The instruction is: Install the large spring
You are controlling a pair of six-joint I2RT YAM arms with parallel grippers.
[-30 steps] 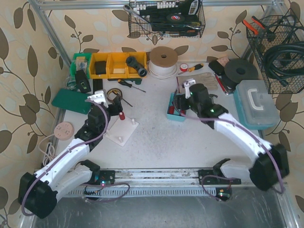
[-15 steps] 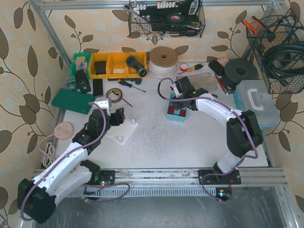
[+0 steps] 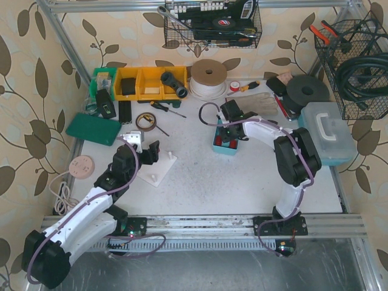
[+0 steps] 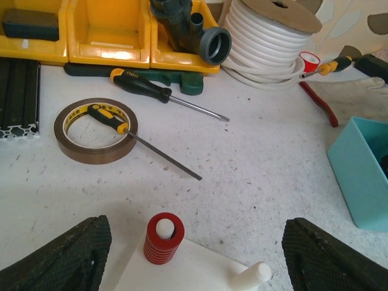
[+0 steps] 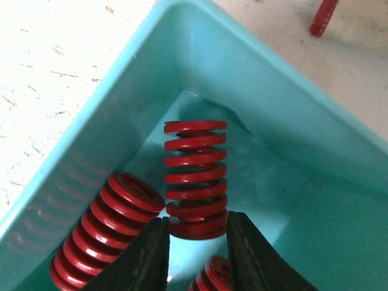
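The white desk (image 3: pixel 200 182) is scuffed and speckled, backed by leaf-patterned wallpaper (image 3: pixel 36 91) hung with wire baskets (image 3: pixel 212 24). In the teal bin (image 5: pixel 254 79) the large spring (image 5: pixel 195 179) lies among other red springs. The right end effector (image 5: pixel 197 242) straddles its near end, narrowly parted; whether it pinches cannot be told. The left end effector (image 4: pixel 195 245) gapes wide and empty over a white plate (image 4: pixel 194 273), where one peg carries a short red spring (image 4: pixel 163 238).

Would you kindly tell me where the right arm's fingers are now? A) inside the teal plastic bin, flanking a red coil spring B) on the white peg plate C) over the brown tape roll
A: the right fingers sit either side of a red coil spring within the teal plastic bin.
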